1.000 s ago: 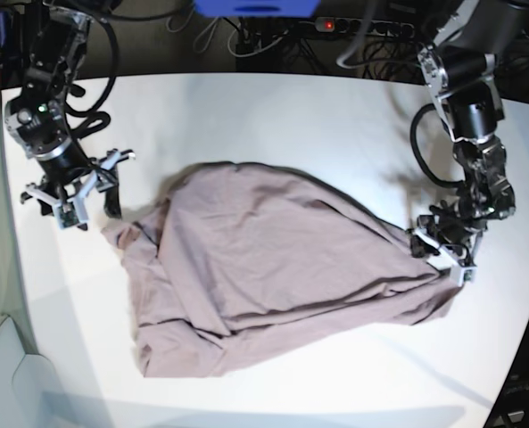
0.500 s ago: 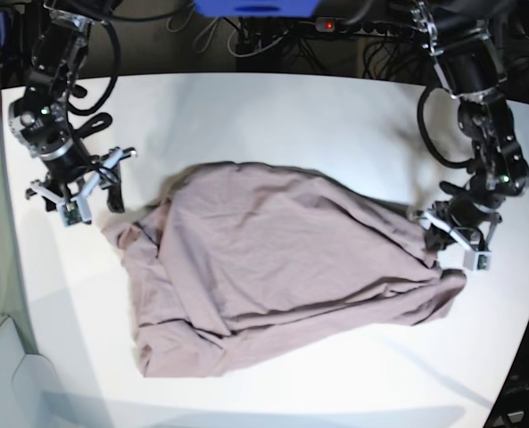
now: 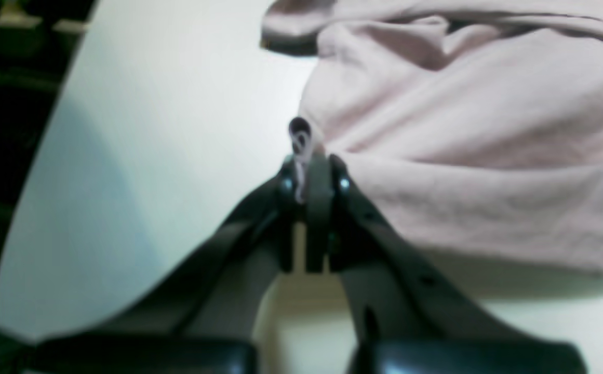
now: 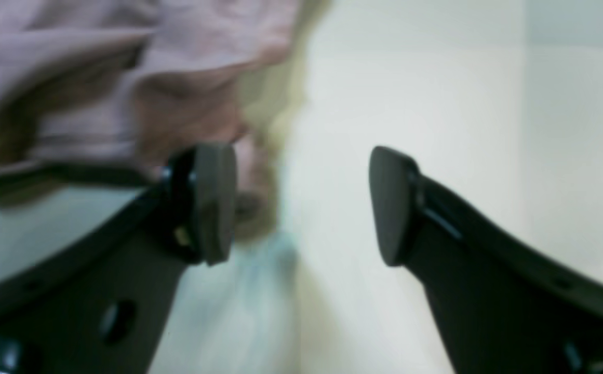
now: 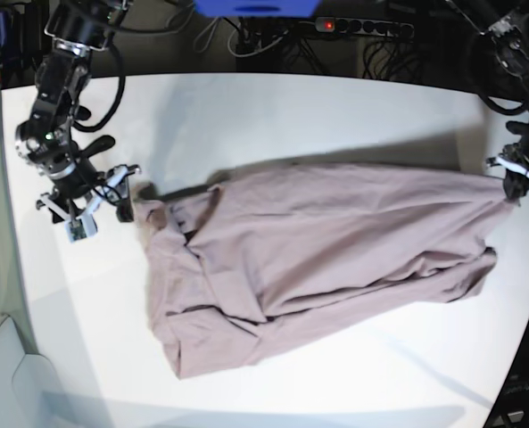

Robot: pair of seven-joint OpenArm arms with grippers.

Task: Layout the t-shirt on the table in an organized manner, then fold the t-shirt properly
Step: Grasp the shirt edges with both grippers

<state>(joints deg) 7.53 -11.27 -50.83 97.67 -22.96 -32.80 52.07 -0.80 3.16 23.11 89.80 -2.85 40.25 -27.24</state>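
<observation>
Hem corner of the t-shirt (image 5: 335, 236) sits pinched in your left gripper (image 3: 309, 171), frame right in base view, stretching fabric across mid-table (image 5: 273, 116). Right gripper (image 4: 301, 205) gapes wide, empty, beside the bunched left edge, likely lining up a grab.
</observation>
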